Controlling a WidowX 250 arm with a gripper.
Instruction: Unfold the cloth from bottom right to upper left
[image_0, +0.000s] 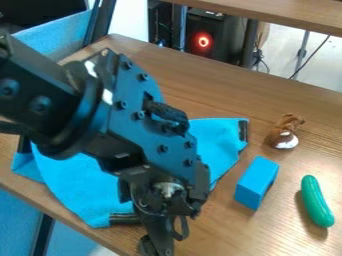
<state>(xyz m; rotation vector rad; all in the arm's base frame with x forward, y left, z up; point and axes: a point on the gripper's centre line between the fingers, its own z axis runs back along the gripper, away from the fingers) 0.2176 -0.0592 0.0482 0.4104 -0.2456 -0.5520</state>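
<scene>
The bright blue cloth (75, 182) lies on the wooden table, left of centre, partly covered by the arm. Dark strips show at its upper right corner and at its lower edge. Its right edge runs slantwise down toward the gripper. The black gripper (164, 222) hangs at the lower middle, just right of the cloth's lower dark strip. Whether it touches the cloth cannot be told, and the arm hides the cloth's middle and lower right part.
Right of the cloth stands a blue block (256, 182), with a brown and white toy (285, 133) above it. A green cucumber-shaped toy (316, 201) lies farther right. The table's front edge runs below the cloth, and a wooden shelf (287, 14) crosses the top right.
</scene>
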